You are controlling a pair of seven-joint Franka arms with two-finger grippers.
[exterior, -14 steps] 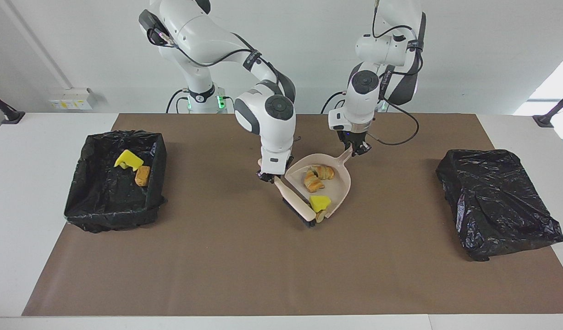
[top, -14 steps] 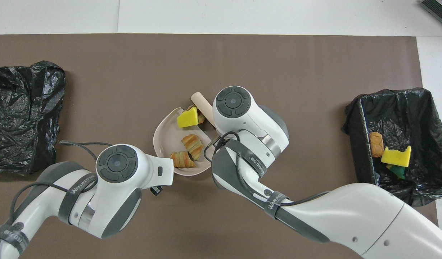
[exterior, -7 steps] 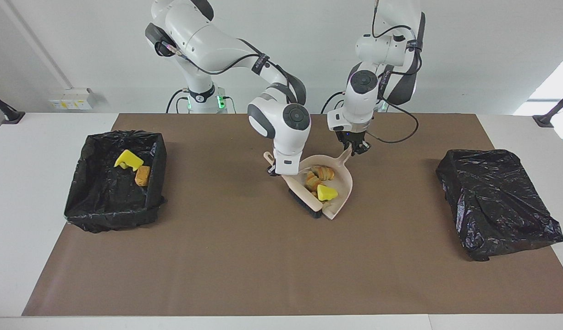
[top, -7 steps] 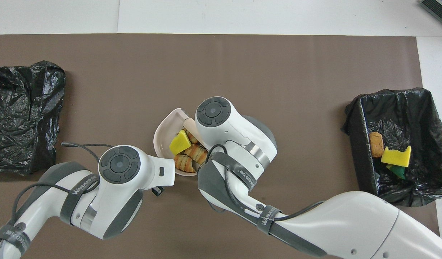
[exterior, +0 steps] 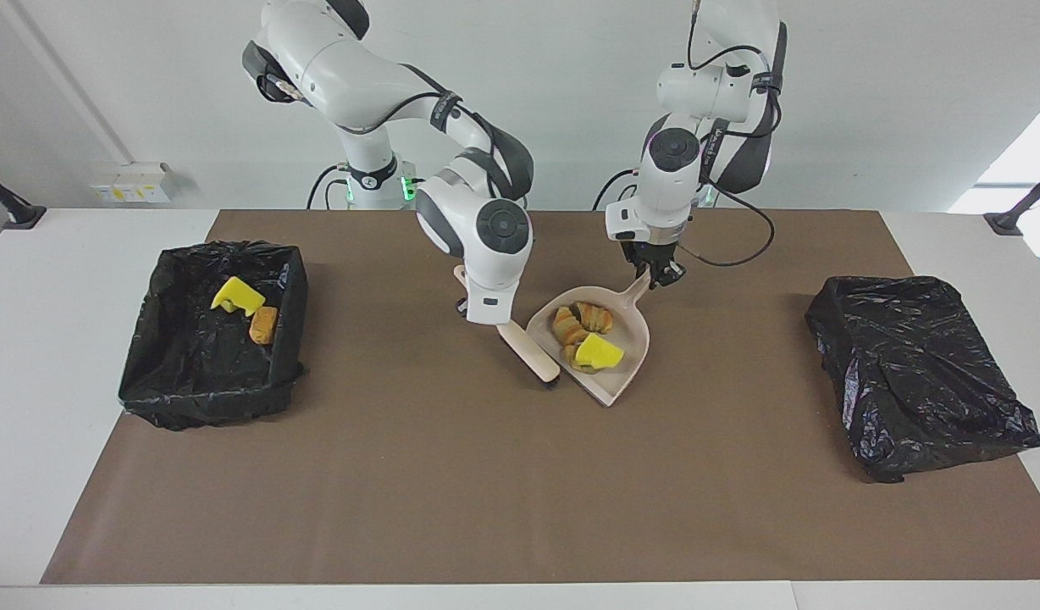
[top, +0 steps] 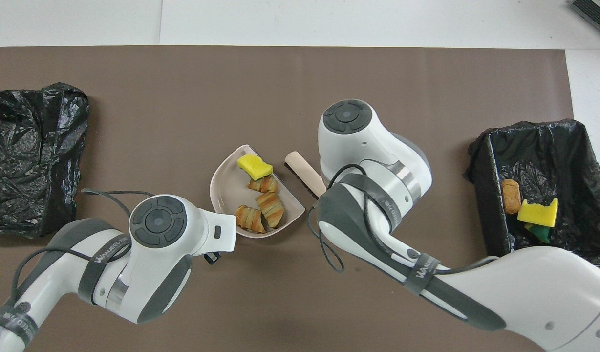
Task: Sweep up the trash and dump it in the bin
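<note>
While the dustpan (exterior: 628, 352) lies at the centre of the facing frame on the brown mat (exterior: 486, 491), it carries four scraps: a yellow sponge piece (exterior: 600, 351) toward its open edge and three golden-brown croissant pieces (exterior: 594, 317) deeper in the pan. In the overhead frame the sponge piece (top: 254, 166) sits at the upper rim of the pan (top: 226, 188), with the croissant pieces (top: 270, 209) lower, toward the handle.

The left gripper (exterior: 655, 273), just above the frame's centre, has its fingers closed on the tip of the dustpan's handle. The right gripper (exterior: 484, 318), left of centre, has its fingers clamped on the brush (exterior: 528, 353); the beige brush slants down toward the pan and its dark bristle end is moving, raised, beside the pan's open edge, just apart from it. In the overhead frame the brush (top: 305, 172) shows right of the pan, half hidden under the right arm's wrist.

The open bin (exterior: 160, 339), lined in black plastic, stands at the left of the facing frame and holds two more scraps: a yellow sponge piece (exterior: 237, 296) with a green back and a brown bread piece (exterior: 263, 324). At the right of that frame a second black-wrapped box (exterior: 918, 373) lies on the worktop (exterior: 54, 280).
</note>
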